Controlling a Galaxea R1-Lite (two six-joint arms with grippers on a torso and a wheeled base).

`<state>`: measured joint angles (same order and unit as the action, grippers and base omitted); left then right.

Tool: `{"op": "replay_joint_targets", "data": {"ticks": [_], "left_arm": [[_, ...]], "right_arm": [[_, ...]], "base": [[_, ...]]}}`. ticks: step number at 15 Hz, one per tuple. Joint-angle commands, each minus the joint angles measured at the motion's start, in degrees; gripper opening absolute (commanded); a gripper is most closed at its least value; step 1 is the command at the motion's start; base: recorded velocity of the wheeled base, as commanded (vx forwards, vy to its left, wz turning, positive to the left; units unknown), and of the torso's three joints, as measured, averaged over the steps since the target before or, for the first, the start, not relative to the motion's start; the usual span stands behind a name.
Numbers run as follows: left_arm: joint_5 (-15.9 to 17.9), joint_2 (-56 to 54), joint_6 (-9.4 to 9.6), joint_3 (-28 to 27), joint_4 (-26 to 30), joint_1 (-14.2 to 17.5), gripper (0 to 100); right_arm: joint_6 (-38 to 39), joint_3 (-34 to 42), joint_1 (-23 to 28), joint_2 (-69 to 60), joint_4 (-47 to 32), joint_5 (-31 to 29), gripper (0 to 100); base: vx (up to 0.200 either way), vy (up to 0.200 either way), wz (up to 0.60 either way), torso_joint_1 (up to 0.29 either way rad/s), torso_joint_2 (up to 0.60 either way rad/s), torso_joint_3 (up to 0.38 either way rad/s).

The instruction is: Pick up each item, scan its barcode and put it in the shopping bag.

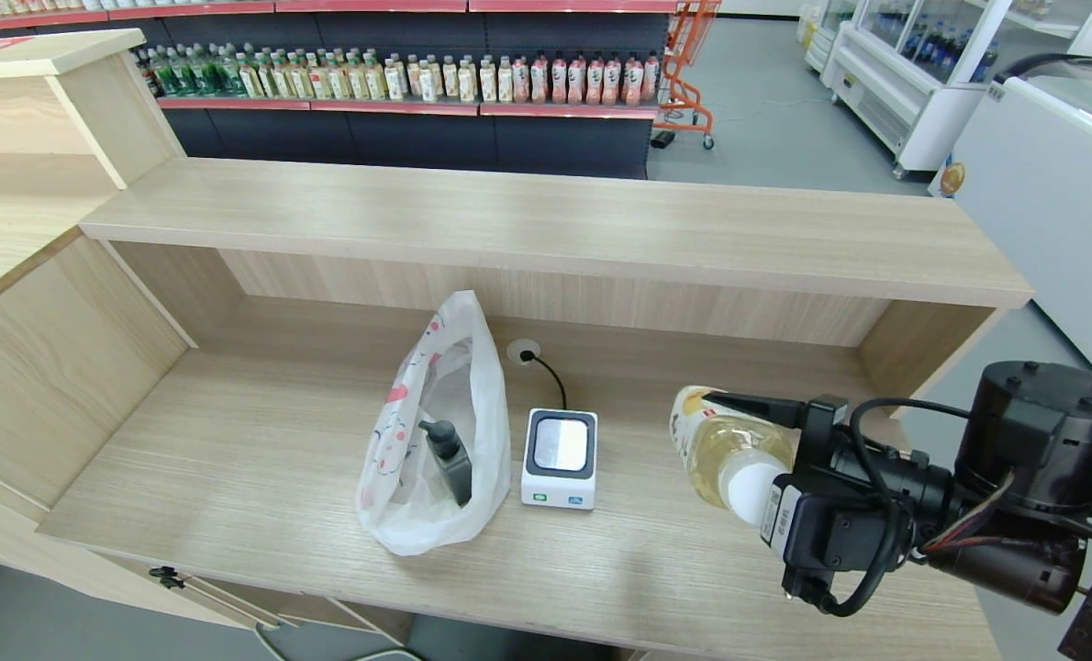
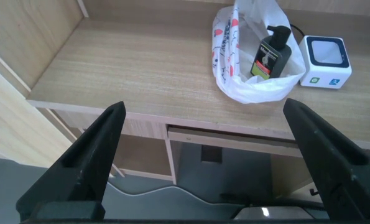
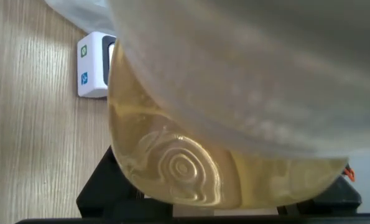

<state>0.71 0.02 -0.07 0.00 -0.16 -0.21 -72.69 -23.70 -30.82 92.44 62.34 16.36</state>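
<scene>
The right gripper (image 1: 734, 431) holds a bottle (image 1: 707, 454) of yellow drink. Its fingers are clamped on the bottle's sides. The bottle lies tipped over in the grip, with its white cap pointing to the near side. It is over the right part of the counter (image 1: 234, 459), to the right of the scanner (image 1: 560, 456), with a gap between them.

The scanner is a small white box with a pale, dark-framed window on top. A black cable (image 1: 551, 372) runs from its far side to a hole in the counter.

The bag (image 1: 436, 431) stands just left of the scanner with its mouth open. A black pump bottle (image 1: 450, 459) stands inside it.

The left gripper (image 2: 203, 162) hangs in front of the near edge of the counter. Its fingers (image 2: 88, 158) are wide apart and hold nothing.
</scene>
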Motion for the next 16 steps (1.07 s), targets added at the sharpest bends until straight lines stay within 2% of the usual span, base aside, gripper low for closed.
{"op": "replay_joint_targets", "data": {"ticks": [1,4,8,14,16], "left_arm": [[0.0,0.0,-0.1,0.0,0.0,0.0,100],[-0.1,0.0,-0.19,0.0,0.0,-0.1,100],[0.0,0.0,-0.01,0.0,0.0,0.0,100],[0.0,0.0,0.07,0.0,0.0,0.0,100],[0.0,0.0,0.07,0.0,0.0,0.0,100]], "right_arm": [[-0.3,0.4,-0.1,2.0,1.4,0.2,0],[-0.3,2.1,0.0,5.1,8.4,0.1,0],[-1.0,5.6,0.2,5.5,9.1,0.0,0],[-6.2,5.2,9.5,7.8,9.2,2.5,0],[-6.1,5.2,9.8,10.5,11.0,3.9,0]], "base": [[0.0,0.2,0.0,-0.002,0.0,-0.002],[0.0,0.2,0.0,0.001,0.0,0.002],[0.0,0.2,0.0,0.001,0.01,0.0],[0.0,0.0,0.0,0.0,0.0,0.0],[0.0,0.0,0.0,0.0,0.0,0.0]]}}
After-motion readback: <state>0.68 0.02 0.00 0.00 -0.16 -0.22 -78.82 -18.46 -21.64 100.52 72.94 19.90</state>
